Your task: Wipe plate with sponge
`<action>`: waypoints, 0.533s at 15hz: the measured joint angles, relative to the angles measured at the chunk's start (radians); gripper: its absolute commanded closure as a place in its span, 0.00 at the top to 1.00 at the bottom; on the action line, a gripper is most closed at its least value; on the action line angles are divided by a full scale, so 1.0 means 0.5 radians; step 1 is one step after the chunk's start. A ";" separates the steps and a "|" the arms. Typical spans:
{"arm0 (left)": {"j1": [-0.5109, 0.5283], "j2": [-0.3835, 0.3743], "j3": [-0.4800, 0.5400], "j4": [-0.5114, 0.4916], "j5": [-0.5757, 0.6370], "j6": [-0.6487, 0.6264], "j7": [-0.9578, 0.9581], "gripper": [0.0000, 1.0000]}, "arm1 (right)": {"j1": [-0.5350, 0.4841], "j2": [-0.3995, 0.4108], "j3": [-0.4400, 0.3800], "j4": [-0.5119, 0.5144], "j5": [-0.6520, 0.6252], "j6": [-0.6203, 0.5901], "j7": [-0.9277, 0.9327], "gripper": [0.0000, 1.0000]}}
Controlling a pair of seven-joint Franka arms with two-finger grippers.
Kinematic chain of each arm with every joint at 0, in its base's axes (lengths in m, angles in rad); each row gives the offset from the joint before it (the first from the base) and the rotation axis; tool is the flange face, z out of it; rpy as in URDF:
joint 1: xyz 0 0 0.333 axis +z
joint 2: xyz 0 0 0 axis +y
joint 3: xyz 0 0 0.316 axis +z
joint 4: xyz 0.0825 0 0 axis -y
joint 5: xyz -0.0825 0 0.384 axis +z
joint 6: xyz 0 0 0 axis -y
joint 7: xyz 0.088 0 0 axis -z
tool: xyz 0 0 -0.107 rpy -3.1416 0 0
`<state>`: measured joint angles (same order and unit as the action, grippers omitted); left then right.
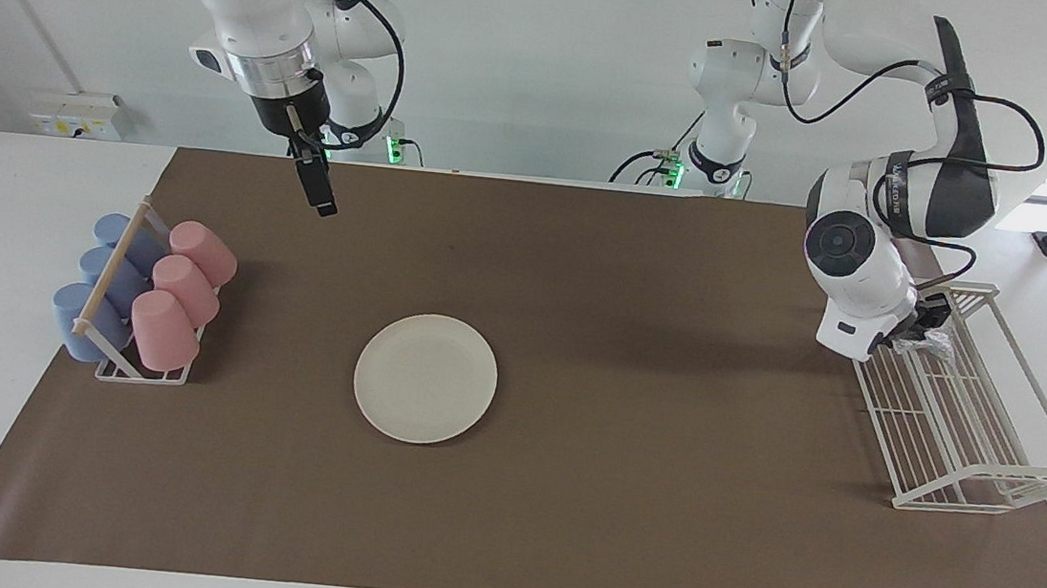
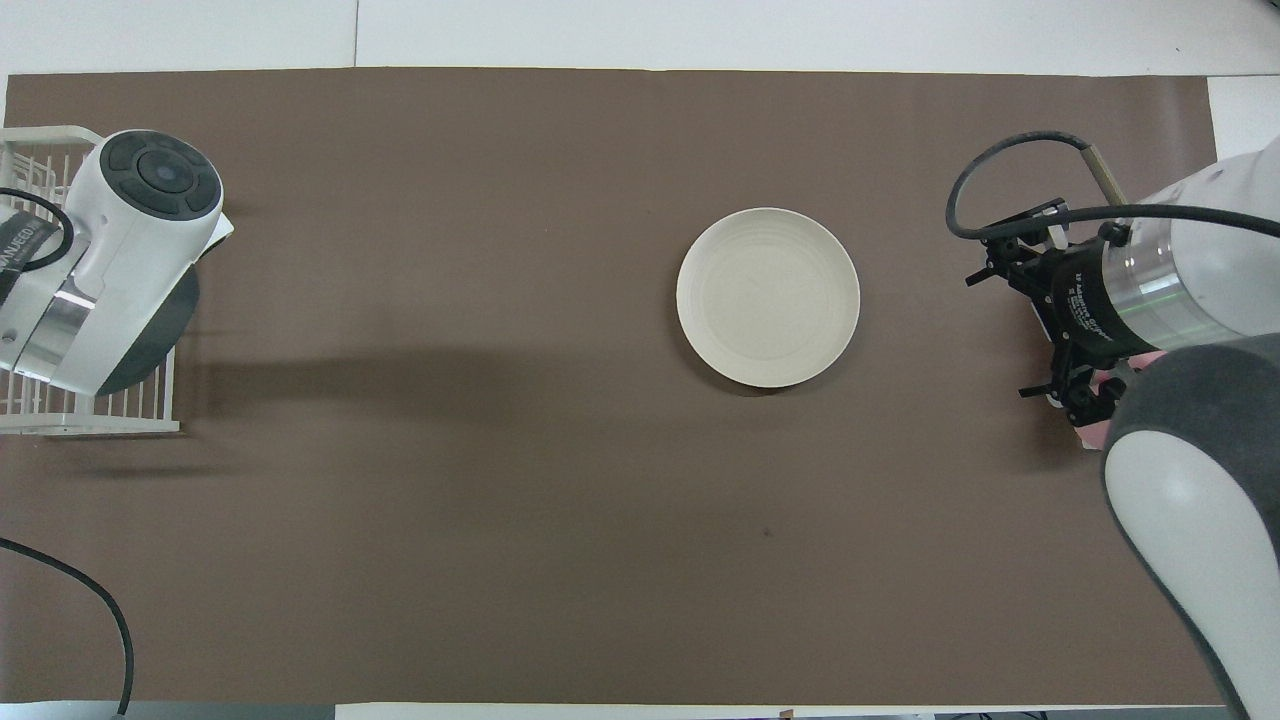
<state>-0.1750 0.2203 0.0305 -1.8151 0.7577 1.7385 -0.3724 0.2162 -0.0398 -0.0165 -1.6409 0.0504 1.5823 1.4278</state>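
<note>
The cream-white plate lies flat in the middle of the brown mat, and it also shows in the overhead view. The silvery-grey sponge sits at the end of the white wire rack that is nearer to the robots. My left gripper is right at the sponge, touching it from above. In the overhead view the left arm's wrist hides both. My right gripper hangs in the air over the mat, near the cups' end of the table and apart from the plate.
A rack of blue and pink cups stands at the right arm's end of the table. The wire rack also shows in the overhead view, at the left arm's end. The brown mat covers most of the table.
</note>
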 measured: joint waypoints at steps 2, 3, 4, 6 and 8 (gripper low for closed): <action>0.003 0.000 0.004 -0.001 0.001 0.000 0.000 0.00 | 0.002 -0.011 0.027 0.000 0.003 -0.014 0.177 1.00; 0.003 0.000 0.005 -0.001 0.002 0.000 0.000 0.00 | 0.011 -0.012 0.048 0.000 0.003 -0.010 0.277 1.00; 0.004 0.000 0.006 -0.001 0.003 0.000 0.000 0.00 | 0.041 -0.013 0.060 0.000 0.004 0.000 0.361 1.00; 0.006 -0.001 0.006 0.007 0.004 0.000 0.000 0.00 | 0.114 -0.012 0.072 0.007 0.004 0.014 0.474 1.00; 0.010 -0.003 0.006 0.057 0.003 -0.007 0.001 0.00 | 0.150 0.007 0.077 0.073 0.050 -0.032 0.577 1.00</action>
<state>-0.1700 0.2189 0.0335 -1.7865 0.7591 1.7350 -0.3719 0.2913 -0.0362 0.0222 -1.6046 0.0752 1.5662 1.7161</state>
